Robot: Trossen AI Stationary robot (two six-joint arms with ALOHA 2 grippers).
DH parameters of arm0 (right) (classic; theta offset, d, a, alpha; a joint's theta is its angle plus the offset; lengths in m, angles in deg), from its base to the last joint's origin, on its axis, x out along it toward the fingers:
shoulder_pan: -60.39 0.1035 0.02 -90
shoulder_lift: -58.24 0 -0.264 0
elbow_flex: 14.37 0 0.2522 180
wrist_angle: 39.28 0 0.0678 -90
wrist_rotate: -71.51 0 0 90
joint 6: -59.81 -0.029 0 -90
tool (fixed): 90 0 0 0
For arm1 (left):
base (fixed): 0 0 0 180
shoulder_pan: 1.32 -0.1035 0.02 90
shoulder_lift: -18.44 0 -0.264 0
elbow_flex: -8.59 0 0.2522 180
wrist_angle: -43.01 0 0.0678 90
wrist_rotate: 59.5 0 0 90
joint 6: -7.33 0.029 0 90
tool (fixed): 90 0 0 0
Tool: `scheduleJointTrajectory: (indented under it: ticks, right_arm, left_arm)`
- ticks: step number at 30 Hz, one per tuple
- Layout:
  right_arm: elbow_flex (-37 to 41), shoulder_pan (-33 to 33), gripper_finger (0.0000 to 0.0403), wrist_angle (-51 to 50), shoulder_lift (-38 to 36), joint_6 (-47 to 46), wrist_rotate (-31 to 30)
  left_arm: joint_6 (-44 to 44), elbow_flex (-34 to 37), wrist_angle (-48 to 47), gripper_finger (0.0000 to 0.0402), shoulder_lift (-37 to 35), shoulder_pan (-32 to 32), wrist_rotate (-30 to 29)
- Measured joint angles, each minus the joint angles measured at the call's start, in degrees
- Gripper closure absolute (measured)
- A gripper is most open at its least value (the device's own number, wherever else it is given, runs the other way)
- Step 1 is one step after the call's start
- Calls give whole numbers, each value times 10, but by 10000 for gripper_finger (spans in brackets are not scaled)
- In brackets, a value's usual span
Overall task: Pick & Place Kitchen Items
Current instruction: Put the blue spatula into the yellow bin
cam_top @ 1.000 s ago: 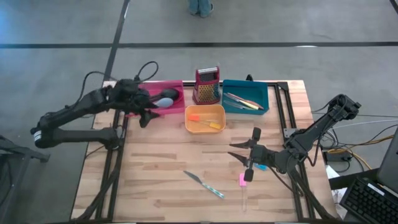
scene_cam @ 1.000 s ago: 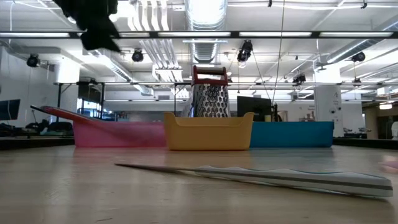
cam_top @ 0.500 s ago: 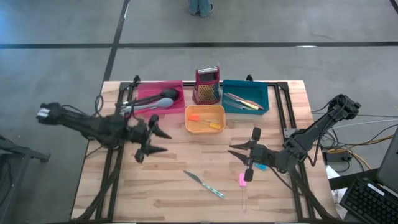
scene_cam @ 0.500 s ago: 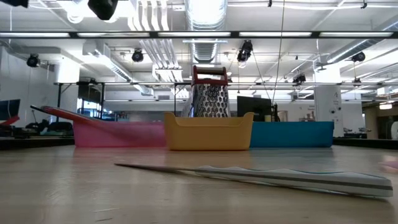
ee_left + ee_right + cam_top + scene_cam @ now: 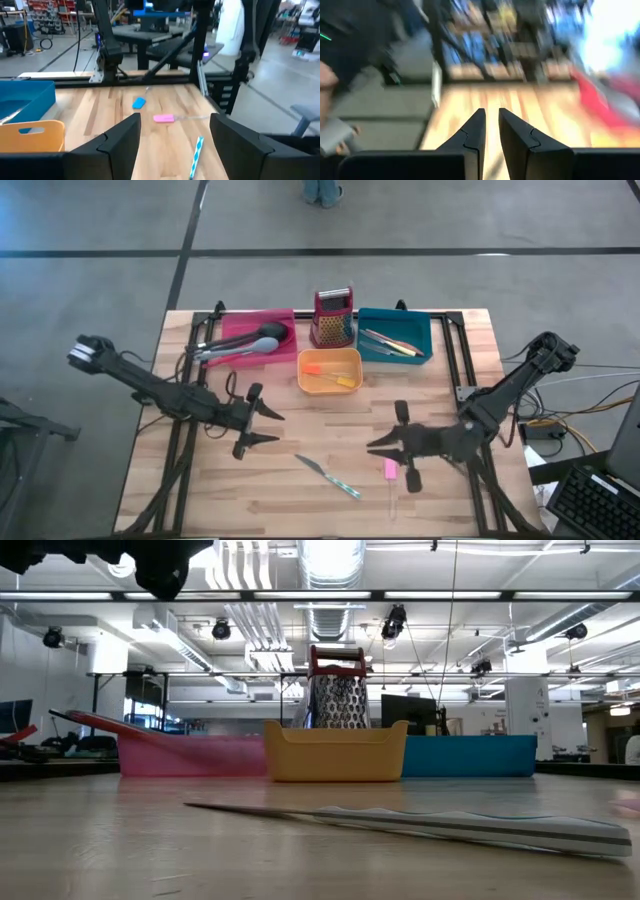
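Hovering my right gripper, fingers nearly shut on nothing, beside the small pink piece; left gripper gaping wide; slim metal knife lying diagonal between us.

- No text, label, brand, number or sign can be read in any view.
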Motion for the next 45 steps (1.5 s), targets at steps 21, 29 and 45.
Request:
scheduleJointTrajectory:
  ticks: [21,29,45]
  right_arm:
    - [-150,64,310,-710,217,-525,165]
    - [-93,64,295,-710,199,-547,221]
    - [106,47,229,-570,29,-774,222]
  left_arm:
    - [2,4,44,158,37,0,0]
    - [2,5,44,158,38,0,0]
    - [2,5,44,158,38,0,0]
